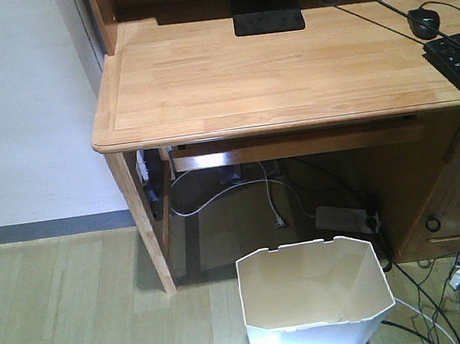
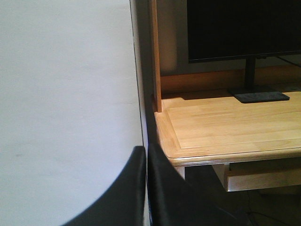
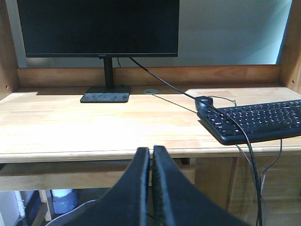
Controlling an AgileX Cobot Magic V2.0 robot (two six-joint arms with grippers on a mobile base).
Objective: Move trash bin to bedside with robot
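Both pinched shut and empty: the left gripper [image 2: 146,188] hangs by a white wall [image 2: 66,94] at the desk [image 2: 225,122] corner, while the right gripper [image 3: 151,188] faces the monitor [image 3: 99,28] and keyboard [image 3: 256,120]. The white bin [image 1: 311,288] stands upright on the floor [image 1: 62,310] just before the desk, right of its leg [image 1: 144,224].

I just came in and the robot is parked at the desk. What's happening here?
The two-arm robot faces a light wooden desk. The white trash bin stands upright on the floor in front of the desk, and neither arm touches it. The left gripper is closed on nothing, near the desk's left corner by the wall. The right gripper is also closed and empty, pointing toward the monitor and keyboard. No bed is in view.
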